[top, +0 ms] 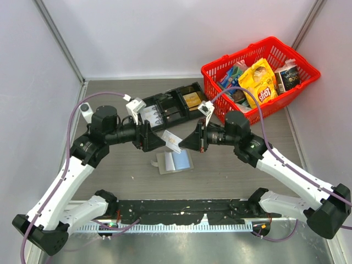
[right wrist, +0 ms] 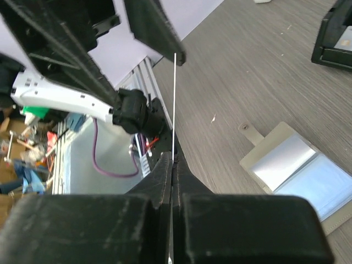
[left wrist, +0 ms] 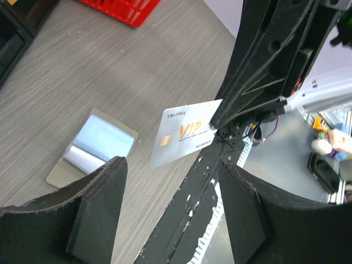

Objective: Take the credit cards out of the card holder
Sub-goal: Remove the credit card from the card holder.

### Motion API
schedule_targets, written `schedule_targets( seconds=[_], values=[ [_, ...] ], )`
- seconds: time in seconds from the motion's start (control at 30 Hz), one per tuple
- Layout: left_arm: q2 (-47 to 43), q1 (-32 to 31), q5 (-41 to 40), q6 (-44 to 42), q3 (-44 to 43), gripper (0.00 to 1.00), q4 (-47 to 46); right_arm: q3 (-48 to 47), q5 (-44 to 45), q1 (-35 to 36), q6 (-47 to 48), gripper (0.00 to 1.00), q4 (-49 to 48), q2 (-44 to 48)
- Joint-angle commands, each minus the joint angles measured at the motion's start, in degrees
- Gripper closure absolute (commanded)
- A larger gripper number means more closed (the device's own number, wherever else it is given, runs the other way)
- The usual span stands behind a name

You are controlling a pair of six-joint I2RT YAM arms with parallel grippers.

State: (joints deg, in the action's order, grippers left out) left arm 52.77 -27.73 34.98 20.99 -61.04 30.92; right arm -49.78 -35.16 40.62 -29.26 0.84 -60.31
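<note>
A whitish credit card (top: 172,141) with gold "VIP" print (left wrist: 184,135) hangs in the air between both grippers. My right gripper (top: 191,142) is shut on its edge; in the right wrist view the card (right wrist: 174,99) shows edge-on above the closed fingertips (right wrist: 173,160). My left gripper (top: 160,141) is open, its fingers (left wrist: 104,192) spread just short of the card and not touching it. The grey card holder (top: 174,162) lies open on the table below, with a pale blue card in it (left wrist: 103,137); it also shows in the right wrist view (right wrist: 300,168).
A long black compartmented tray (top: 170,107) with a gold-yellow rectangle lies behind the grippers. A red basket (top: 258,74) full of snack packs stands at the back right. A black rail (top: 181,212) runs along the near edge.
</note>
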Motion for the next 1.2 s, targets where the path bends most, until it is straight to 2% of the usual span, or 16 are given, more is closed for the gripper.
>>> schedule_targets(
  seconds=[0.0, 0.23, 0.4, 0.6, 0.77, 0.87, 0.9, 0.93, 0.97, 1.0, 1.03, 1.07, 1.17],
  values=[
    [0.58, 0.22, 5.97, -7.72, -3.65, 0.3, 4.24, -5.67, -5.88, -0.28, 8.68, 0.99, 8.11, 1.43],
    [2.68, 0.21, 15.28, -9.04, -3.57, 0.33, 1.08, -7.96, -8.87, -0.28, 11.5, 0.99, 11.02, 0.37],
    [4.18, 0.13, 20.29, -7.81, -2.34, 0.4, -3.22, -8.49, -9.84, -0.28, 12.29, 0.99, 10.94, -0.42],
    [6.02, 0.13, 20.83, -8.6, -1.54, 0.64, -3.49, -9.37, -10.63, -0.28, 13.35, 0.99, 10.94, -2.17],
    [7.08, 0.13, 21.8, -9.48, -1.37, 1.0, -2.97, -9.98, -10.72, -0.37, 13.96, 0.99, 10.85, -3.67],
    [7.52, 0.21, 19.78, -10.35, -1.63, 1.0, -1.74, -10.16, -9.5, -0.98, 13.96, 0.97, 10.85, -4.55],
    [7.69, 0.22, 18.21, -10.71, -1.63, 1.0, -1.13, -10.25, -8.97, -1.16, 13.61, 0.95, 10.85, -4.72],
    [7.78, 0.22, 16.45, -11.41, -1.54, 1.0, -0.6, -10.25, -7.22, -1.68, 13.18, 0.84, 11.11, -4.9],
    [7.87, 0.3, 14.61, -12.11, -1.28, 1.0, -0.25, -10.16, -4.6, -2.38, 13.0, 0.78, 11.55, -4.9],
    [8.04, 0.39, 11.72, -12.03, -1.1, 1.0, -0.24, -10.25, -2.83, -2.91, 12.65, 0.64, 11.99, -4.99],
    [8.31, 0.65, 8.64, -11.77, -0.58, 1.0, -0.33, -10.42, 1.28, -3.61, 12.56, 0.58, 13.3, -5.08],
    [8.75, 1.09, 5.91, -11.24, -0.31, 1.0, -0.59, -10.6, 2.97, -4.14, 12.3, 0.47, 13.74, -5.34],
    [10.85, 2.67, -2.88, -8.35, -0.22, 1.0, -1.29, -11.39, 9.38, -6.07, 11.59, 0.35, 15.94, -5.87]
  ],
)
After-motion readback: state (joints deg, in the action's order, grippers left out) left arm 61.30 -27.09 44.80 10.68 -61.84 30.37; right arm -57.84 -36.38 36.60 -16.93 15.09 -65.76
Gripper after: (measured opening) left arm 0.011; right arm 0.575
